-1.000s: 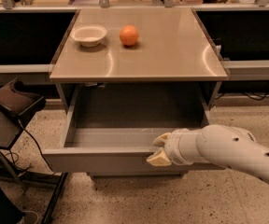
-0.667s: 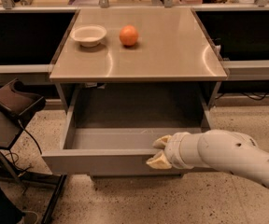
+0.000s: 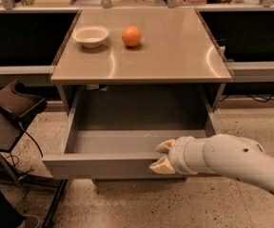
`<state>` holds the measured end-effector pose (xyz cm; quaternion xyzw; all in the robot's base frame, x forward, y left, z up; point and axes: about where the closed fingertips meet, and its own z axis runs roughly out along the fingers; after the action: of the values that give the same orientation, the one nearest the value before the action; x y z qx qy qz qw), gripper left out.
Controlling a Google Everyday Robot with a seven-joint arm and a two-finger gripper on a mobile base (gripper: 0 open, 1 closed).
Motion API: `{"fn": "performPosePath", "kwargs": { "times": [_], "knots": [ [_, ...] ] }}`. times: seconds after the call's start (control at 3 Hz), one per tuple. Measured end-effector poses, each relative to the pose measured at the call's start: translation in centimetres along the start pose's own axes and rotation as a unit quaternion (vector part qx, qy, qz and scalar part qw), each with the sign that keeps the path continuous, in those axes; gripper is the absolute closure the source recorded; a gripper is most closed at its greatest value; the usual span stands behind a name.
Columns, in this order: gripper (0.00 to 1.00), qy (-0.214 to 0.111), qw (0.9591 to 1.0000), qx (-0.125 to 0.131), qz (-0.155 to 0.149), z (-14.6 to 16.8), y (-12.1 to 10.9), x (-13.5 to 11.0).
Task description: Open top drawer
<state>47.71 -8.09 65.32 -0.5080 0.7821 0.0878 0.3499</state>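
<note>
Top drawer (image 3: 103, 165): has it moved in the last second?

Hardly. Its front panel sits where it sat a second ago, pulled well out past the tabletop's (image 3: 165, 56) near edge, with the plain grey interior open to view. I judge the opening all but done.

And the gripper (image 3: 162, 156)?

Below that near edge, a little right of its middle, right on the top drawer's front lip. Its fingers (image 3: 164, 146) straddle the lip, one inside, one outside, clamped on it. Only the arm has shifted slightly.

Anything farther back?

A bowl (image 3: 91, 35) by the far left corner, with an orange (image 3: 132, 36) just beside it.
</note>
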Motion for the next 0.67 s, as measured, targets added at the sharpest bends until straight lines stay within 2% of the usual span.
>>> {"fn": "performPosePath", "kwargs": {
  "times": [0.67],
  "knots": [
    [1.0, -0.004, 1.0, 0.0, 0.0, -0.22, 0.54, 0.17]
  ]
}}
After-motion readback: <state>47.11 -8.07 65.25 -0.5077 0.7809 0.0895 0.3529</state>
